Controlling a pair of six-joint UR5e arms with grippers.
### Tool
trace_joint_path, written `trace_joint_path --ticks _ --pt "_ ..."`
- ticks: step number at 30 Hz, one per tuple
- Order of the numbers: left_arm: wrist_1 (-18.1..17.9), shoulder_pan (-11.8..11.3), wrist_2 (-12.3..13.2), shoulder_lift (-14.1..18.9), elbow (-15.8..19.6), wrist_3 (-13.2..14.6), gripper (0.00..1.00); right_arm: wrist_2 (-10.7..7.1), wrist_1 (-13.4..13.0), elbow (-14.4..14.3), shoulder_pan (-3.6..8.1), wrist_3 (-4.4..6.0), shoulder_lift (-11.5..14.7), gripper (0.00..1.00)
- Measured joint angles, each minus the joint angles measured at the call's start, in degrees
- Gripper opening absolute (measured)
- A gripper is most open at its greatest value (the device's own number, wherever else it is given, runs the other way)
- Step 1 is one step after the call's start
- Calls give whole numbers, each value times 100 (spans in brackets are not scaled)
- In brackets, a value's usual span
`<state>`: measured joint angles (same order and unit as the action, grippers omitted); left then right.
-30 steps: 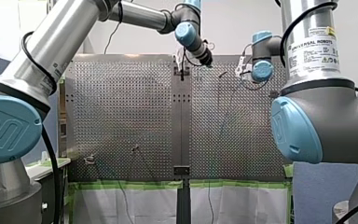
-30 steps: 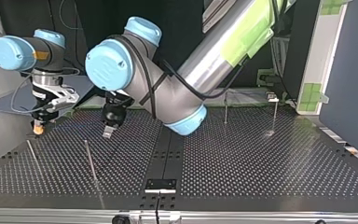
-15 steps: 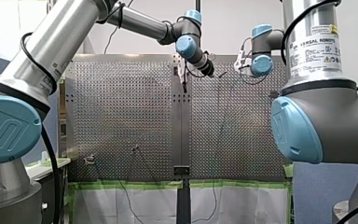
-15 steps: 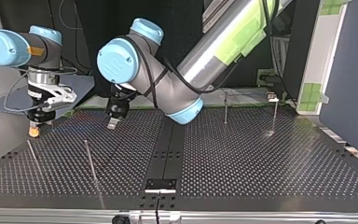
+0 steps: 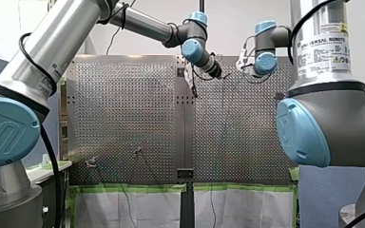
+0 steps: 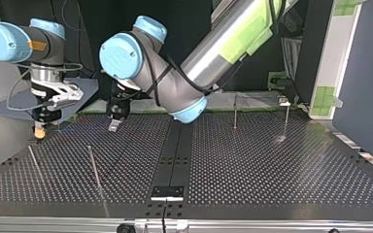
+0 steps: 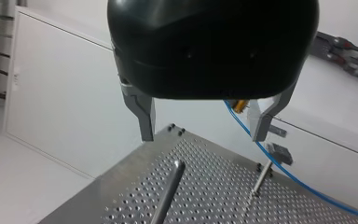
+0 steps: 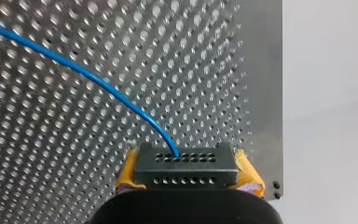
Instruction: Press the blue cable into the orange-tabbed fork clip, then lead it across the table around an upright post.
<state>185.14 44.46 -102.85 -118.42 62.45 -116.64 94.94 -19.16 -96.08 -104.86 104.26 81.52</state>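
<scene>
You hold the blue cable pinched in the right gripper, trailing ahead of it; left gripper spread, nearby.

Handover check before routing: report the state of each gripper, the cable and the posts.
left gripper: open, empty.
right gripper: shut on the blue cable.
blue cable: held at one end, running free above the table.
upright posts: standing.
</scene>
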Motion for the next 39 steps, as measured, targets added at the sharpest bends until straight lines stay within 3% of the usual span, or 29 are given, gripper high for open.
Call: trace_joint_path --ticks 9,19,24,39 --pt "-60 79 14 -18 39 -472 97 -193 151 -51 -114 14 394 0" --pt "-135 108 49 -79 77 -830 97 -290 157 -49 -178 36 416 0" --pt "-315 108 205 -251 75 -1012 97 -330 157 -49 -182 41 415 0" --pt "-877 -18 361 -460 75 -1643 97 -369 157 -38 -196 43 414 0"
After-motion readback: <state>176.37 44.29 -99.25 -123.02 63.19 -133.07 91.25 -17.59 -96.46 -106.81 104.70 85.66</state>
